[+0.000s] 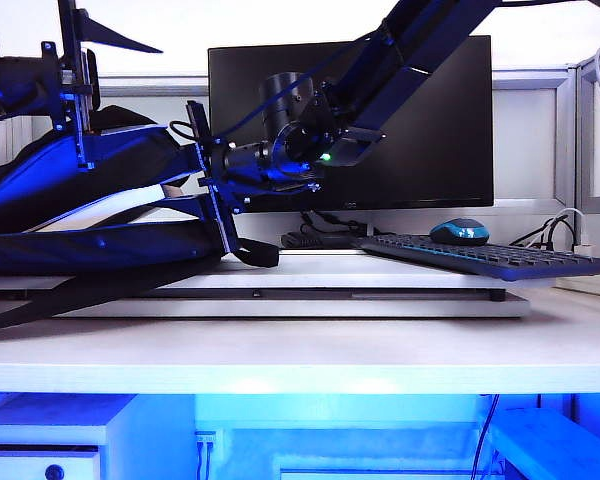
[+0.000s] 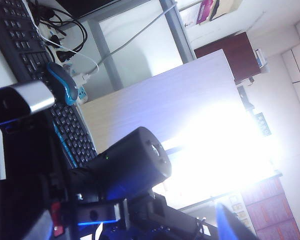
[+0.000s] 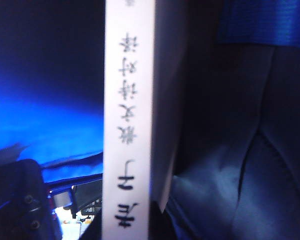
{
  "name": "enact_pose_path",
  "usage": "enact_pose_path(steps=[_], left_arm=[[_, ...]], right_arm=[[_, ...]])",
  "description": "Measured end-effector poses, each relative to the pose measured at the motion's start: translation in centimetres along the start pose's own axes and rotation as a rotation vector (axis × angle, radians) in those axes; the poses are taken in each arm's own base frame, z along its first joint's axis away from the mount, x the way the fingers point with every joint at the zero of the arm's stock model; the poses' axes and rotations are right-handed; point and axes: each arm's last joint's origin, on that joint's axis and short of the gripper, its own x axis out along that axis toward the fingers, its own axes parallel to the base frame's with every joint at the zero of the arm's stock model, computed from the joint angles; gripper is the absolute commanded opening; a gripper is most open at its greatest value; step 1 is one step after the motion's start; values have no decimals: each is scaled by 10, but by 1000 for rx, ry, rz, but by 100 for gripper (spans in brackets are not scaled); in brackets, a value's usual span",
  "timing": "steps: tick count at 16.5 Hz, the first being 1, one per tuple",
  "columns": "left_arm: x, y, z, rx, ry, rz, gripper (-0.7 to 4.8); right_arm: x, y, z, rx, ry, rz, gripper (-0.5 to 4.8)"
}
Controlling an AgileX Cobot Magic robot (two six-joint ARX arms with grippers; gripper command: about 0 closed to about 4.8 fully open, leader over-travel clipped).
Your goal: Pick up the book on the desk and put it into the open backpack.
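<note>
The book (image 3: pixel 128 125) is shown spine outward, lodged in the mouth of the backpack (image 1: pixel 100 245) at nine o'clock on the desk (image 1: pixel 300 355). The right gripper (image 1: pixel 215 185) stands at the opening; the book is pinched. The left gripper (image 1: pixel 75 90), at ten o'clock, is spread. A thin, light, bendable volume is judged best taken by the spine. One book, one backpack, one keyboard (image 1: pixel 480 255) are counted.

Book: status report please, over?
Book in backpack mouth. Right gripper pinching it. Left gripper at backpack top, open. No obstruction seen.
</note>
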Motion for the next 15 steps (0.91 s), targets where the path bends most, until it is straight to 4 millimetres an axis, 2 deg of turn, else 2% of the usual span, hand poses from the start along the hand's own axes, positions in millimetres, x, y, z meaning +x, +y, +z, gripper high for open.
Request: enact_pose_path(steps=[1, 6, 12, 15], left_arm=[[0, 0, 0, 0, 0, 0, 436], [0, 0, 0, 23, -1, 1, 436], [-4, -18, 6, 169, -23, -45, 435], [-7, -22, 7, 194, -40, -50, 436]], right_arm=[[0, 0, 1, -9, -12, 1, 446], [-1, 9, 4, -54, -48, 32, 447], [-6, 53, 18, -208, -38, -4, 444], [-8, 60, 19, -229, -38, -4, 440]])
